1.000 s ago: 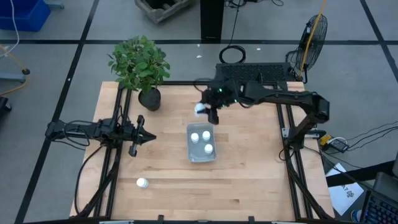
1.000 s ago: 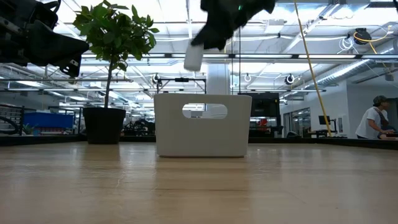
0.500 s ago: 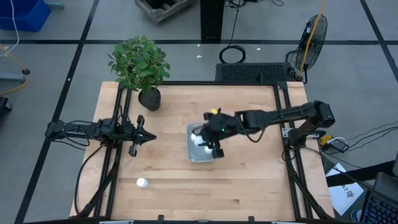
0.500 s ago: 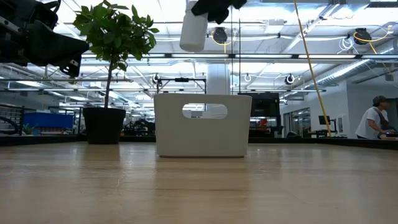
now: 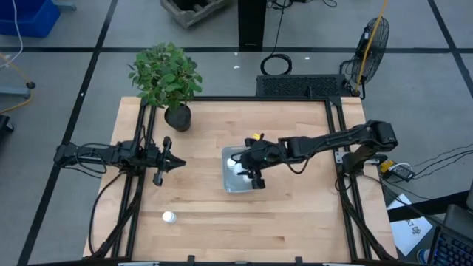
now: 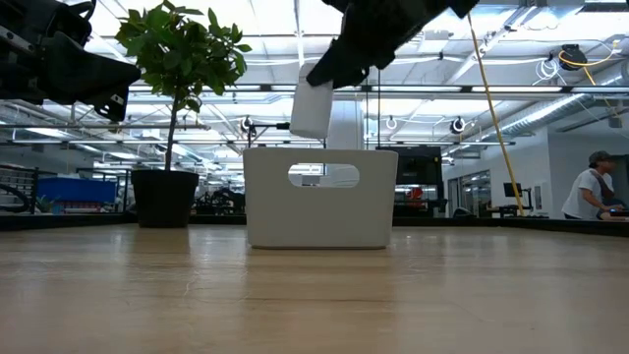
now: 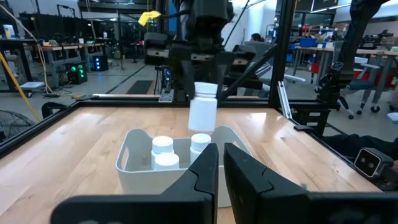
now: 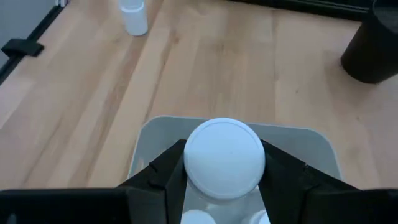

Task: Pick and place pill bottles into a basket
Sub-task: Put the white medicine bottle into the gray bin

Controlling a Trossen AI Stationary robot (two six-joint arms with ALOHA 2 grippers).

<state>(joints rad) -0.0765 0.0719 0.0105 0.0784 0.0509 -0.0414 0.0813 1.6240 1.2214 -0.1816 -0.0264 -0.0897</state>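
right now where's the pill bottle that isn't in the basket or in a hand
In the high view the loose pill bottle stands on the table's front-left part, well clear of the basket and nearer the waiting left hand.

Pale wooden table [image 5: 295,214], planks running side to side, edged by a black metal frame [image 5: 336,140]. At the far left corner, a leafy green plant [image 5: 165,74] in a black pot [image 5: 177,117], standing upright on the wood. Beyond the far edge, a black mat [image 5: 303,86] with a coiled cable [image 5: 275,65]; alongside, a floor fan [image 5: 372,43] with a black cage. In the room behind, a person [image 6: 592,189] seated at the right, side-on.
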